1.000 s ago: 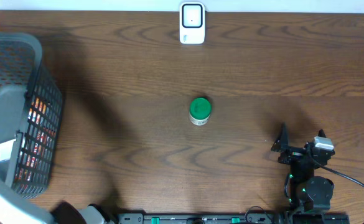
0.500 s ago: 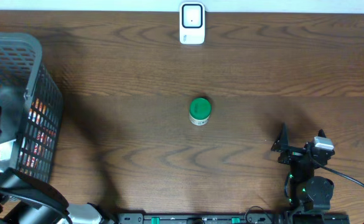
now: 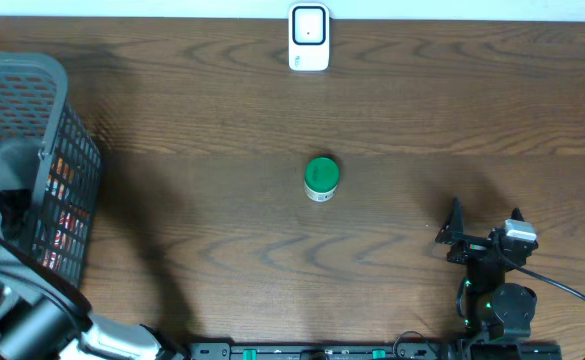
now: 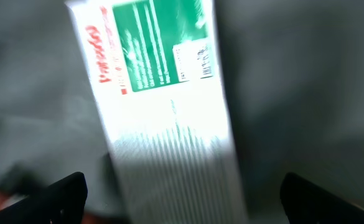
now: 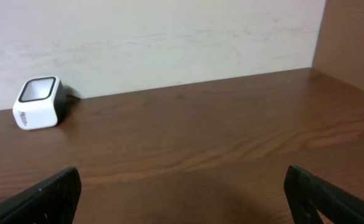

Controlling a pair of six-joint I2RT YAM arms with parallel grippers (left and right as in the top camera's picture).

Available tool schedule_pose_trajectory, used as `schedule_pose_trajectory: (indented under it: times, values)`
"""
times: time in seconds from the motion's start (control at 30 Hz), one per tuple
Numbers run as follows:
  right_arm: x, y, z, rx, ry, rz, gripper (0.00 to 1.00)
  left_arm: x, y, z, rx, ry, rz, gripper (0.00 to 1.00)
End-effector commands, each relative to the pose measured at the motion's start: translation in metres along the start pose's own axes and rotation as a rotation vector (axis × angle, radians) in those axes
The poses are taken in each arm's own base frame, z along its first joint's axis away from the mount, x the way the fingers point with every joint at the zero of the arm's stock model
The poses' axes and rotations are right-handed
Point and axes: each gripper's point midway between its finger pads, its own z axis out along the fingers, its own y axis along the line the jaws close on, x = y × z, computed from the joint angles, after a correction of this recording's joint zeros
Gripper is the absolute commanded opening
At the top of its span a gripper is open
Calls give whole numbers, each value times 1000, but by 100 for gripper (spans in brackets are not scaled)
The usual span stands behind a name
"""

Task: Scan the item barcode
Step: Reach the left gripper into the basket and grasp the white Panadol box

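Overhead, the left arm (image 3: 22,310) has swung into the grey basket (image 3: 67,150) of packets (image 3: 62,210), so the pick is starting; its wrist view shows the left end effector (image 4: 183,196) wide open, empty, over a white barcoded box (image 4: 163,93) lying there; the right wrist view shows the right end effector (image 5: 182,193) equally open, idle, facing the scanner (image 5: 37,102).

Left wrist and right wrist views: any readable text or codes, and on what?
Nothing quotable.
White box: red lettering along its edge, motion-blurred.
Green panel: white print, blurred.
Barcode patch: blurred.
Scanner: small side print, too tiny.
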Motion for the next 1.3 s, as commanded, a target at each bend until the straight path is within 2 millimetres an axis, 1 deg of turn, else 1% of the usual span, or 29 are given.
schedule_pose_trajectory:
  times: [0.0, 0.1, 0.17, 0.2, 0.27, 0.33, 0.37, 0.4, 0.43, 0.53, 0.6, 0.7, 0.77, 0.9, 0.97, 1.0, 1.07, 1.13, 1.2, 1.27]
  values:
    - [1, 0, 0, 0, 0, -13, 99, 8, 8, 29, -66, 31, -9, 98]
    - [1, -1, 0, 1, 0, -13, 99, 13, 10, 44, -87, 49, -5, 98]
    - [1, 0, 0, 0, 0, -13, 99, 15, 11, 50, -97, 58, -2, 98]
    - [1, 0, 0, 0, 0, -13, 99, 16, 12, 51, -100, 60, -1, 97]
    - [1, -1, 0, 1, 0, -13, 99, 16, 12, 49, -98, 62, 4, 82]
    - [1, 0, 0, 0, -1, -13, 99, 15, 11, 45, -90, 60, 9, 60]
    - [1, -1, 0, 1, -1, -13, 99, 14, 11, 42, -88, 58, 10, 51]
    - [1, 0, 0, 0, 0, -13, 99, 14, 10, 37, -82, 55, 11, 46]
    - [1, -1, 0, 1, -1, -13, 99, 13, 10, 32, -78, 52, 11, 44]
    - [1, 0, 0, 0, -1, -13, 99, 10, 11, 14, -62, 38, 11, 43]
    - [1, -1, 0, 1, 0, -13, 99, 6, 10, -3, -38, 18, 22, 43]
    - [1, 0, 0, 0, 0, -13, 99, -1, 9, -36, 7, -23, 19, 44]
    - [1, 0, 0, 0, -1, -13, 99, -7, 8, -65, 52, -64, 10, 44]
    - [1, 0, 0, 0, -1, -13, 99, -20, 9, -138, 176, -176, -14, 45]
    - [1, 0, 0, 0, 0, -13, 99, -20, 11, -178, 268, -225, -24, 46]
    - [1, 0, 0, 0, 0, -13, 99, -17, 10, -194, 321, -230, -23, 46]
    - [1, 0, 0, 0, -1, -13, 99, -2, 7, -231, 463, -225, -6, 47]
    - [1, -1, 0, 1, -1, -14, 99, 14, 8, -261, 581, -219, 14, 47]
    - [1, -1, 0, 1, -1, -13, 99, 29, 11, -286, 680, -212, 39, 48]
    - [1, 0, 0, 0, -1, -13, 99, 54, 13, -307, 774, -169, 85, 50]
